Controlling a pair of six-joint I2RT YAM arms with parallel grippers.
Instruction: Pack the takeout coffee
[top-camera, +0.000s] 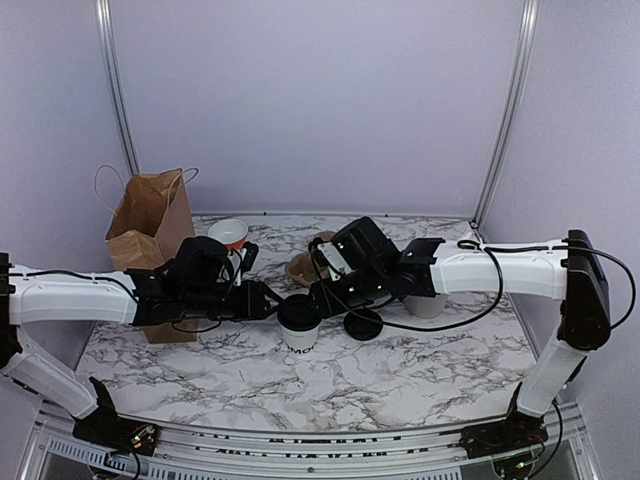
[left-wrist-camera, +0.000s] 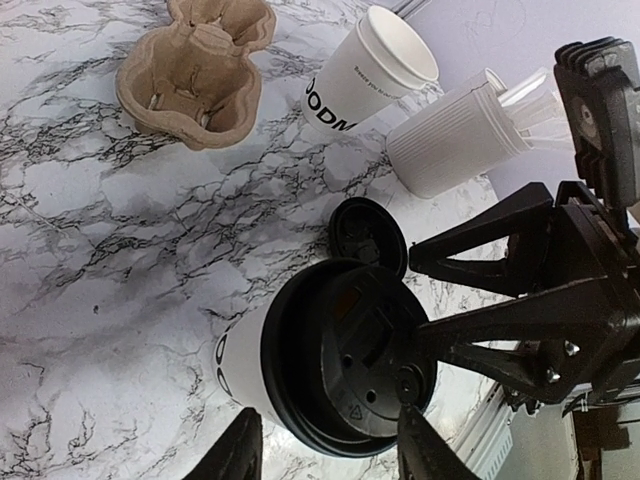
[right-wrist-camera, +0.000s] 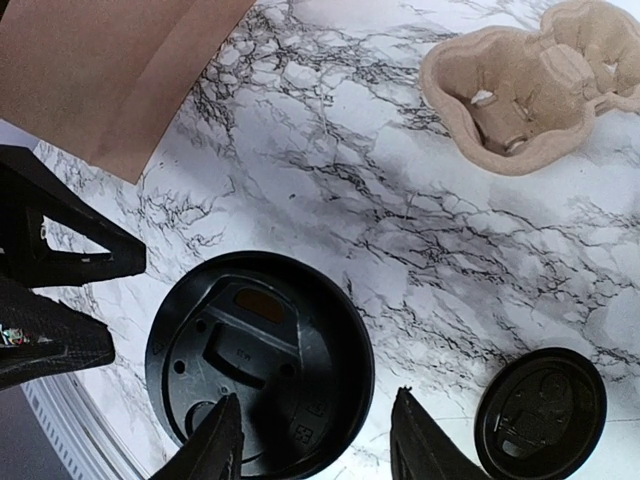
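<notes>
The takeout coffee cup (top-camera: 299, 335) stands upright mid-table, white with black lettering (left-wrist-camera: 225, 365), and its black lid (left-wrist-camera: 350, 360) rests on its rim. My left gripper (left-wrist-camera: 330, 450) is at the cup's left side, open, with one finger either side of the cup's near wall. My right gripper (right-wrist-camera: 315, 445) hovers over the cup from the right, open. Its left finger (right-wrist-camera: 215, 445) is over the lid (right-wrist-camera: 260, 360) and its other finger is over bare table. From the left wrist view I cannot tell whether a right fingertip touches the lid's edge.
A second black lid (top-camera: 363, 323) lies loose just right of the cup. Behind are a brown cup carrier (top-camera: 305, 265), a stack of white cups (left-wrist-camera: 370, 70) and a white cylinder of utensils (left-wrist-camera: 450, 135). A brown paper bag (top-camera: 150, 232) stands at the left.
</notes>
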